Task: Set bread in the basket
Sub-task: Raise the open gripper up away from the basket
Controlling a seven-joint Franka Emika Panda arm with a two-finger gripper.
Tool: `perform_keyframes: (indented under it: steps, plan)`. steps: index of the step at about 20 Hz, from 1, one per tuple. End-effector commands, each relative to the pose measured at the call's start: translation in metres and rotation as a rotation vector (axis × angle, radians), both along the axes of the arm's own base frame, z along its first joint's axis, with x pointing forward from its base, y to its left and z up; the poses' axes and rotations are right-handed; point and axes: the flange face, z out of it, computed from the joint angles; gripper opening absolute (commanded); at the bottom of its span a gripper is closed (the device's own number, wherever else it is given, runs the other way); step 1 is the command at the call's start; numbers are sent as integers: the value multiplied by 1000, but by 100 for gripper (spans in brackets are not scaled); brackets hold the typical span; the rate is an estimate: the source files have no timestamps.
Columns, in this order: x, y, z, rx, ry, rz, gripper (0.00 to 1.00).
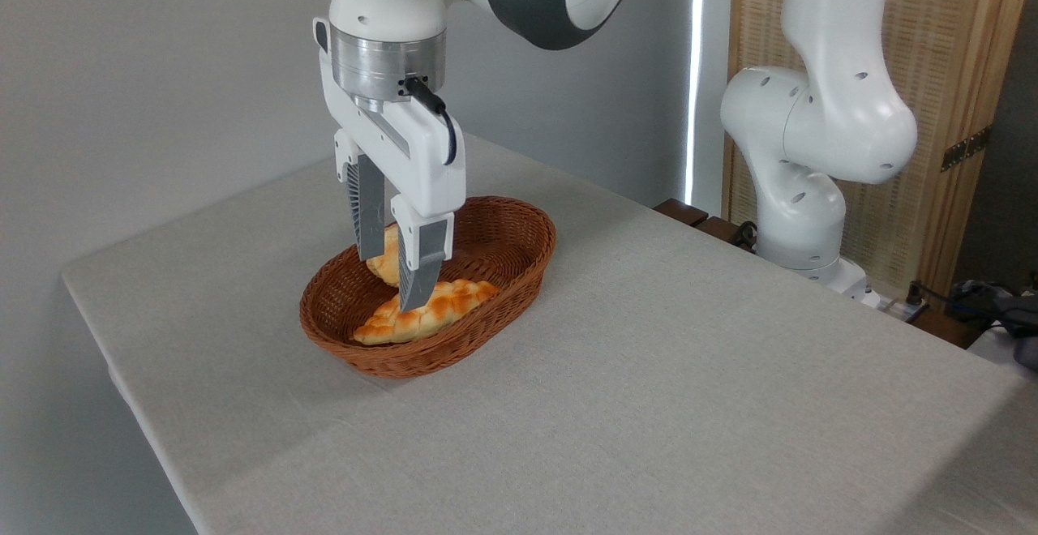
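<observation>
Wicker basket [519, 231] sits centre-left of frame; my gripper [391, 266] hangs over it, fingers open above the bread [384, 261] (mostly hidden), just above the braided loaf [426, 312] lying in the basket.

Gripper [395, 271]: points down over the basket, fingers open above the bread.
Bread [386, 258]: small orange bun below the fingers, inside the basket's rim, mostly hidden by them.
Basket [519, 255]: oval brown wicker, on the table.
Braided loaf [427, 312]: lies in the basket, in front of the bun.
Table [649, 373]: grey cloth-covered.
</observation>
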Motion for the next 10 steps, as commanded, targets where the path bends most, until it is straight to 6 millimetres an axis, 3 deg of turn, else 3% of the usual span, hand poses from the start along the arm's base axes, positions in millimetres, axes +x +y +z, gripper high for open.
perform_keyframes:
  steps: [1,10]
  plan:
    - [-2,9,3,11,26,70,100]
    - [-11,12,-4,129,109,162,100]
